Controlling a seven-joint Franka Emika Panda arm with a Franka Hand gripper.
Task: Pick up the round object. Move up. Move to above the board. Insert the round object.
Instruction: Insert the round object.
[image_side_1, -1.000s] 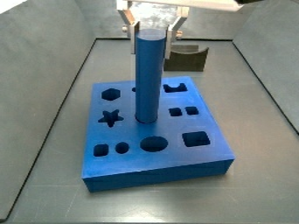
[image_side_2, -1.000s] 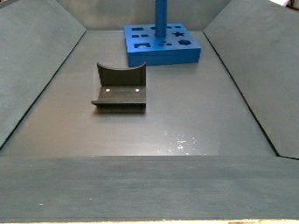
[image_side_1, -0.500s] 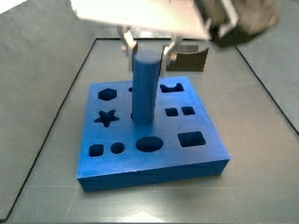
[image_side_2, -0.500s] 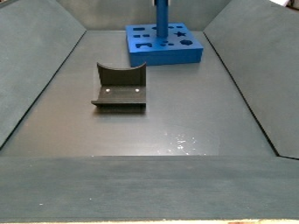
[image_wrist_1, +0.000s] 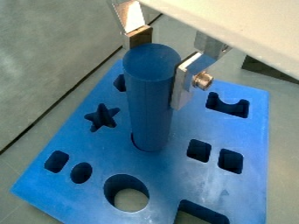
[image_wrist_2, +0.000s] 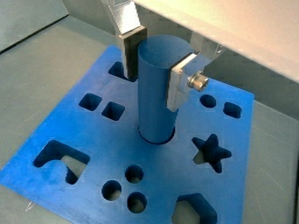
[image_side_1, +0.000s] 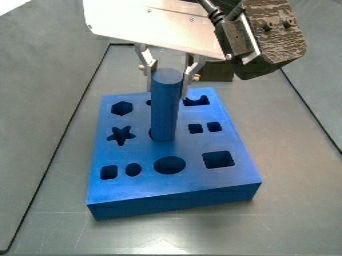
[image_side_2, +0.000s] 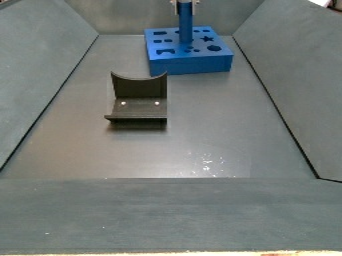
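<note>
Standing upright in a round hole near the middle of the board (image_side_1: 174, 190), the round object (image_side_1: 162, 103) is flanked at its top by the gripper (image_wrist_1: 156, 63), whose plates sit just beside it; contact cannot be told.

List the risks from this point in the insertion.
1. The tool grips only the top of the round object, whose foot sits in a hole of the board; any tilt might jam it.
2. Lifting before opening may pull the round object out, or drag the board along.
</note>
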